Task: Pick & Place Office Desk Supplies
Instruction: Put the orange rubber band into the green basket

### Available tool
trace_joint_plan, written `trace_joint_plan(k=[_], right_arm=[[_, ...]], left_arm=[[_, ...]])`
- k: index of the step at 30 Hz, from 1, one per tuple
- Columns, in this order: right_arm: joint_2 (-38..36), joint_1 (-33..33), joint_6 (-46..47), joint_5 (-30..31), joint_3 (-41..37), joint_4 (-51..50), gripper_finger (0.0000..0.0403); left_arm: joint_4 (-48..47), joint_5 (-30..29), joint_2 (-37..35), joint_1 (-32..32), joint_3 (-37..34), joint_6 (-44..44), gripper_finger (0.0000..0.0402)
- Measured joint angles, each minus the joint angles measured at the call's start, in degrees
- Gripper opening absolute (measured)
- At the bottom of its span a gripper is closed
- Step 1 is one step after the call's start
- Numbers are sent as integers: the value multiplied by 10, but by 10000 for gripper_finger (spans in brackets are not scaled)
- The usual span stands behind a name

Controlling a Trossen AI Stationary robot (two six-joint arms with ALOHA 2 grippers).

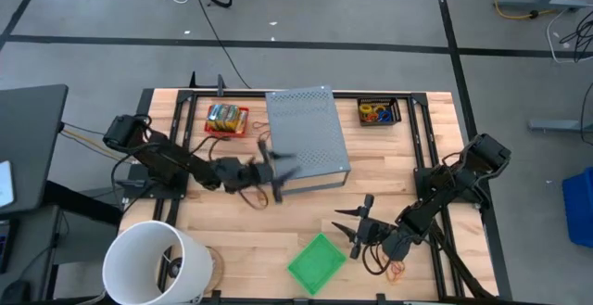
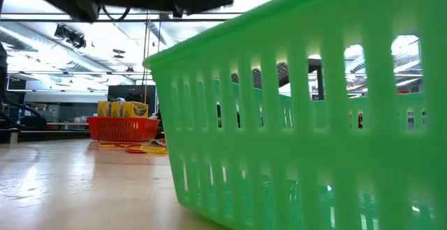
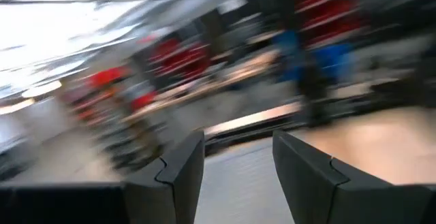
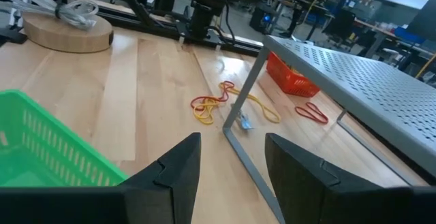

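Loose rubber bands [image 4: 212, 105], orange, yellow and red, lie on the wood beside the leg of a grey perforated metal stand [image 1: 306, 138]. Yellow packets stand in a red basket [image 1: 227, 118] at the far left, also in the low view as the red basket [image 2: 124, 126]. More bands fill a small black tray [image 1: 378, 112]. My left gripper [image 1: 276, 171] hovers, blurred, at the stand's near left corner. It is open [image 3: 238, 139] with nothing between its fingers. My right gripper [image 1: 350, 223] is open and empty [image 4: 231, 139] just beyond the green basket [image 1: 315, 261].
A big white bucket [image 1: 153, 263] stands at the near left corner. The green basket [image 2: 300, 118] fills most of the low view. A round wooden disc with white cable [image 4: 65, 26] lies at the table's edge. A few bands [image 1: 397, 270] lie under my right arm.
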Motion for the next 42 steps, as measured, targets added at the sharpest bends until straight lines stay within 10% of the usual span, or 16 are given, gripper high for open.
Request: trace_joint_plan(k=[6, 21, 26, 36, 42], right_arm=[[0, 0, 0, -25, 0, 6, 172], [0, 0, 27, -150, 0, 7, 172], [-17, -1, 110, -254, 3, -58, 172], [-22, 2, 366, -430, 211, -603, 172], [-22, 33, 482, -521, 256, -667, 172]], left_arm=[[-133, 183, 0, -60, 58, -66, 179], [-629, 204, 0, -114, 148, -252, 179], [-630, 239, 7, -120, 148, -264, 179], [-492, 256, 22, -130, 134, -231, 179], [-390, 293, 29, -135, 65, -267, 179]])
